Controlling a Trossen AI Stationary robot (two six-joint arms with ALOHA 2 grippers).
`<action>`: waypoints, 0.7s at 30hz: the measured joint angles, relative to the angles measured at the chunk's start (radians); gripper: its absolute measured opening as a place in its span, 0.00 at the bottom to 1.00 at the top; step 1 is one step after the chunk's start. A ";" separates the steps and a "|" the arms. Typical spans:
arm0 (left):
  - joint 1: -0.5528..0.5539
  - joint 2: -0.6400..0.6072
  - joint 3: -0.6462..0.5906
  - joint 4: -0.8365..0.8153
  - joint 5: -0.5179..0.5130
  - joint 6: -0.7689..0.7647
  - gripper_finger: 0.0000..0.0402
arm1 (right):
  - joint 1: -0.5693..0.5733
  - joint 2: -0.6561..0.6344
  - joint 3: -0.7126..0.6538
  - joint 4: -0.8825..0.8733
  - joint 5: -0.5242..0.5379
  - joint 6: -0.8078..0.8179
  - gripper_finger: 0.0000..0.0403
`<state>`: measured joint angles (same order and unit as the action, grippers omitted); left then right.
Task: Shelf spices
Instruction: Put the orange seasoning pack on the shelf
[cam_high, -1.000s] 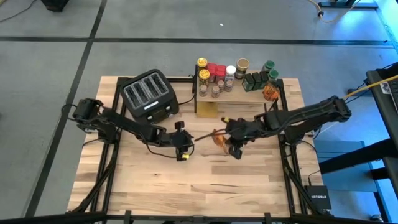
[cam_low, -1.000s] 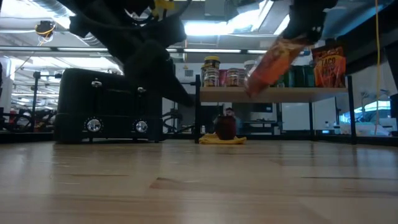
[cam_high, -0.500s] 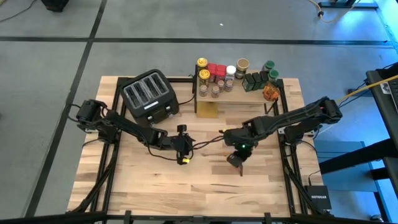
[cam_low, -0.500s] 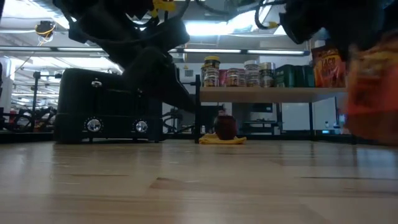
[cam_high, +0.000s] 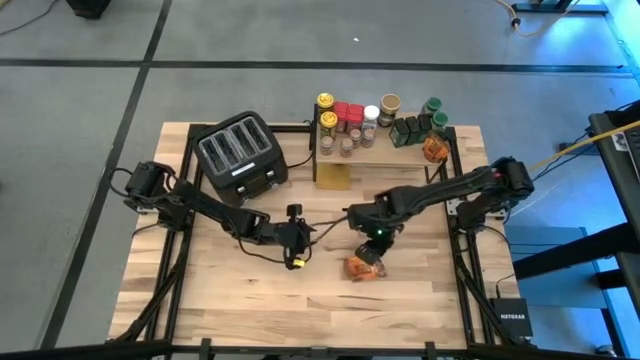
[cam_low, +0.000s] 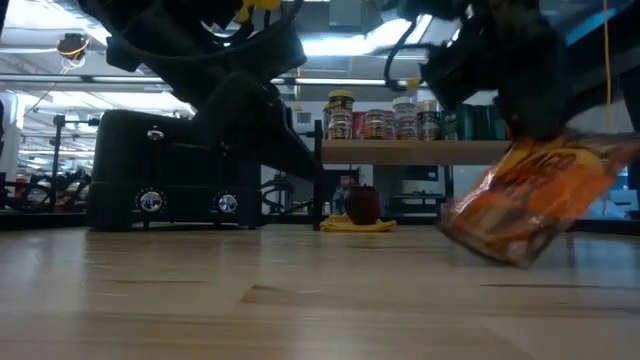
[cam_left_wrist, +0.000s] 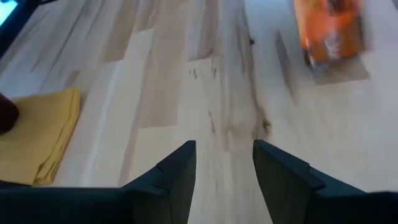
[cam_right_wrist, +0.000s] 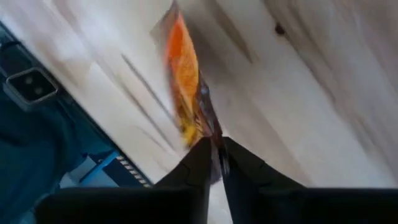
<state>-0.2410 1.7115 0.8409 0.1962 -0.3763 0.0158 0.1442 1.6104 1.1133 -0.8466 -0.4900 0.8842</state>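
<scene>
An orange foil packet (cam_high: 363, 267) (cam_low: 535, 205) hangs tilted low over the table's middle, below my right gripper (cam_high: 375, 243) (cam_right_wrist: 215, 163), which is shut on it. My left gripper (cam_high: 293, 243) (cam_left_wrist: 224, 167) hovers open over bare wood to the packet's left, with nothing between its fingers; its wrist view shows the packet (cam_left_wrist: 328, 30) farther off. The shelf (cam_high: 380, 158) (cam_low: 430, 152) stands at the far edge, with several spice jars (cam_high: 350, 120) and another orange packet (cam_high: 433, 150) on its plank. My right gripper pinches a thin edge of the foil packet (cam_right_wrist: 211, 142) between its two fingers, which slant down from above. The packet hangs tilted below the fingers. Its lower corner (cam_low: 520, 260) is at the table top; whether it touches the wood, I cannot tell.
A black four-slot toaster (cam_high: 240, 152) (cam_low: 170, 175) stands at the far left. A yellow cloth (cam_high: 335, 177) (cam_left_wrist: 38, 138) lies in front of the shelf, with a dark red round thing (cam_low: 362, 203) on it. Bare wood stretches along the near side (cam_high: 300, 310).
My right gripper has come down and toward the table's near edge, rolling its wrist as it went. The foil packet, carried high in front of the shelf before, has swung down with it and now hangs tilted just at the table top.
</scene>
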 joint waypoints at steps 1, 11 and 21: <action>-0.002 0.000 0.000 0.001 -0.001 0.000 0.38 | -0.004 0.010 0.000 0.011 0.000 -0.007 0.11; -0.002 0.000 0.001 0.025 -0.001 -0.004 0.38 | -0.042 -0.015 0.000 0.123 -0.059 -0.054 0.35; -0.005 0.020 0.001 0.081 0.157 -0.084 0.38 | 0.200 -0.053 -0.039 0.104 0.382 -0.105 0.49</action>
<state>-0.2460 1.7316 0.8417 0.2776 -0.2192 -0.0678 0.3445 1.5578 1.0743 -0.7423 -0.1083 0.7795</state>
